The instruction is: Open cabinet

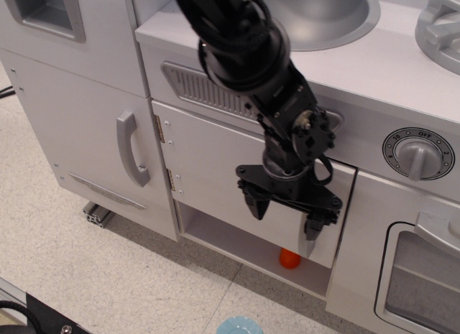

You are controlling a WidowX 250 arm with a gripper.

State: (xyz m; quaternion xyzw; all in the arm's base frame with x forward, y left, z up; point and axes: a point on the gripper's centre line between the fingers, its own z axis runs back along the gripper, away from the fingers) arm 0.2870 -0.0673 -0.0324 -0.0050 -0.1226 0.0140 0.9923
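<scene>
One gripper point(286, 217) spread before cabinet point(215, 169) door

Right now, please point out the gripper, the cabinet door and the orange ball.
gripper point(286, 219): main view, between fingertips.
cabinet door point(208, 169): main view, flat front.
orange ball point(289, 258): main view, visible top.

Open gap below the cabinet door point(215, 169), over the lower shelf point(230, 240): free on its left part, blocked at right by an orange ball point(290, 258). Black tool point(287, 219) hanging spread in front of the door's right end, arm crossing the vent panel point(194, 90) above. Bare door face clear to the left, up to two hinges point(159, 129). Grey arched handle point(131, 149) projecting just beside the hinge edge. Bare floor point(86, 276) in front.
</scene>
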